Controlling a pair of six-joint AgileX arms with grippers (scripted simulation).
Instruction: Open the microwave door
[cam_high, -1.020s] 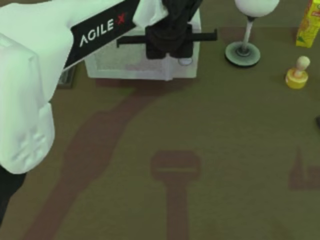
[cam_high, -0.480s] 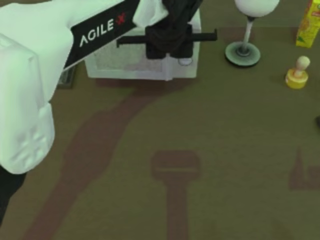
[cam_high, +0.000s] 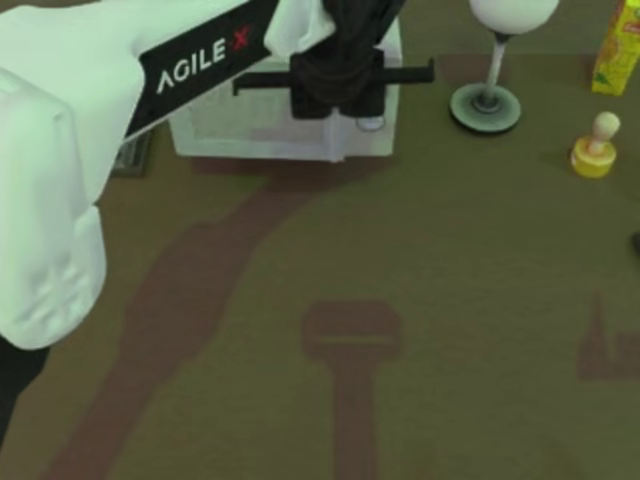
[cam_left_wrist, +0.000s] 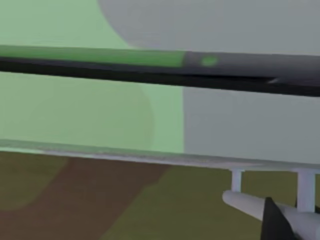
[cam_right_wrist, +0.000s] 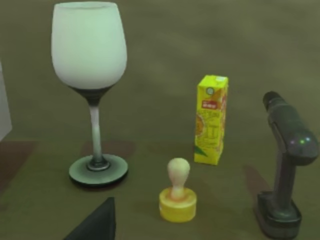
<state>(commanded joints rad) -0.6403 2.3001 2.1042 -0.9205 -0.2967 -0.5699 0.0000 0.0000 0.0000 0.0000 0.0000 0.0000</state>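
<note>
Microwave door (cam_high: 262, 128) is sitting closed; left gripper (cam_high: 335, 75), jaws' state unclear, is needing a firm handle catch before swinging outward.

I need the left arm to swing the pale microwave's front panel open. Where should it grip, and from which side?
Probably the thin vertical handle strip at the right end of the pale mesh-windowed microwave door, beside the silver knob. It stands out from the panel, so come from the front, where the left gripper hangs.
</note>
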